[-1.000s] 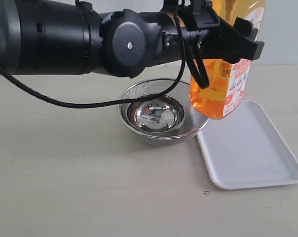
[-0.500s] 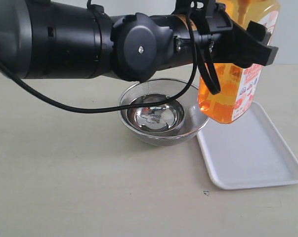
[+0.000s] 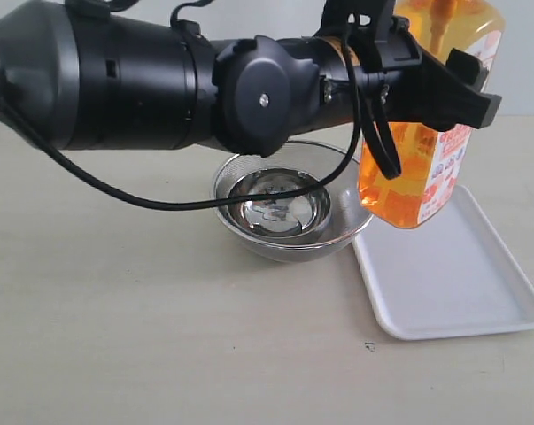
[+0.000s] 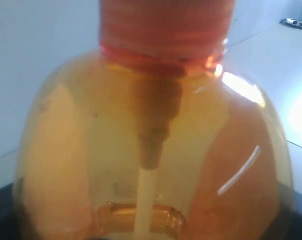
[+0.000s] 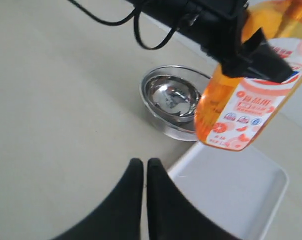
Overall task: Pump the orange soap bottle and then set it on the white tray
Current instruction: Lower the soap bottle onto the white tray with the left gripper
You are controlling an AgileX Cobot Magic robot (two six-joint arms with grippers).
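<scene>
bottle swings off the bowl toward the tray

reaching in from the left, the left gripper is clenched around the upper body of the orange soap bottle. over the last second it has carried the bottle rightward and slightly lower, off the steel bowl to above the white tray, at its far-left corner, airborne and tilted. placing looks under way. the bowl's rim sits just beside that tray edge, so the base wants more rightward travel. the right gripper is closed and empty.
</scene>
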